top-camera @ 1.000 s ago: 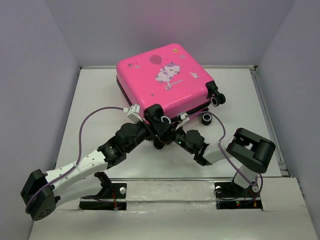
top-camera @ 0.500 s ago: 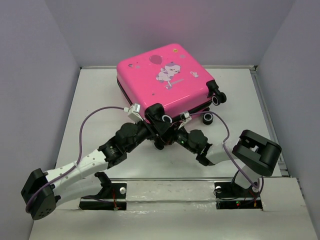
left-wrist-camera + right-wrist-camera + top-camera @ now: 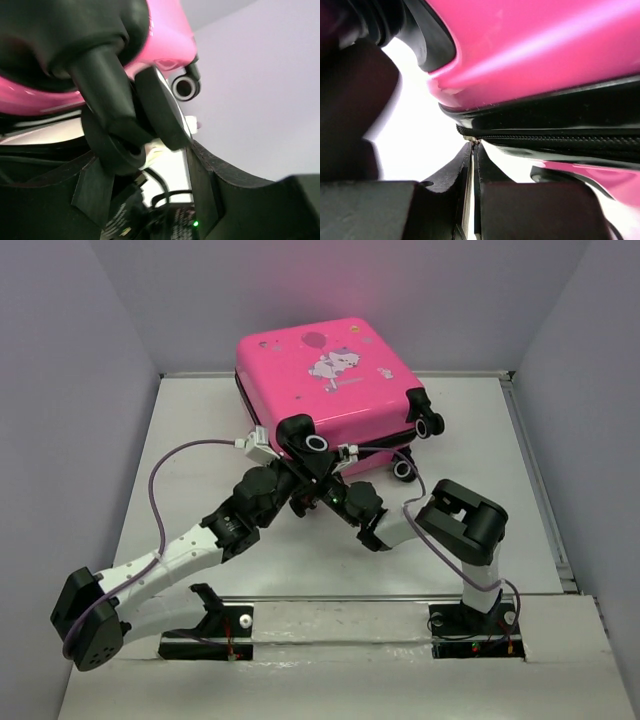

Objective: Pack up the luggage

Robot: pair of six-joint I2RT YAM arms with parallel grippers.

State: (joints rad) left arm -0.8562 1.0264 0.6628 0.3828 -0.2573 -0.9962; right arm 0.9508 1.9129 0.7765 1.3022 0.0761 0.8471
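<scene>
On my feed the small hard-shell suitcase (image 3: 330, 390) is glossy hot pink, printed with a white-and-lilac cartoon animal (image 3: 335, 365), a darker pink balloon (image 3: 313, 339) and scattered pale dots. Its round caster wheels (image 3: 432, 426) are black with light hubs, and the zipper band (image 3: 560, 140) along its edge is black too. The flat table top (image 3: 190, 430) is white, the walls (image 3: 60, 390) pale lavender-grey. The left arm (image 3: 170, 555) and right arm (image 3: 395, 530) are white links with black joints; a purple cable (image 3: 153, 485) loops beside the left one.

Place: we read this as a robot test cell in a lab.
Enclosure: we see plain grey wall panels (image 3: 70, 390) boxing in a white table (image 3: 480, 440).
Fixtures: arm bases (image 3: 230, 625) bolted at its near edge.
</scene>
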